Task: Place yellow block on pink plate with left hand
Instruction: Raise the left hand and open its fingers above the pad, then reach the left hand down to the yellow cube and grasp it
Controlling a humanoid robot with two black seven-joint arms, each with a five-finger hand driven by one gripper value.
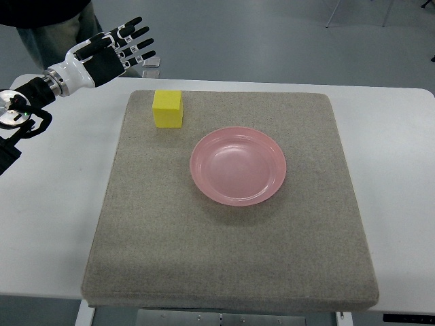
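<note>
Resting on a grey felt mat (pixel 231 224): one yellow block (pixel 168 109) and one pink plate (pixel 238 165).

Yellow block: a cube, upright on one face, near the mat's far left corner, set in from both edges. It lies apart from the plate, to the plate's far left, with a strip of bare mat between them. Nothing touches it.

Pink plate: round, shallow, with a raised rim, right way up, lying a little beyond the middle of the mat. Its well holds nothing.

Mat: rectangular with rounded corners, covering most of the white desk (pixel 394 176); bare desk shows to its left, right and far side.

Left hand (pixel 112 49): black and white, on an arm entering from the picture's left edge. It hovers over the desk's far left corner, beyond and to the left of the mat, well apart from the block. Its fingers (pixel 134 42) are straight and spread, pointing toward the right, and hold nothing.

Right hand: not in view.

Other: a person's legs (pixel 51 30) in dark grey-green trousers stand at the top left behind the desk, beside the left hand. Grey floor (pixel 272 41) lies beyond the desk's far edge.
</note>
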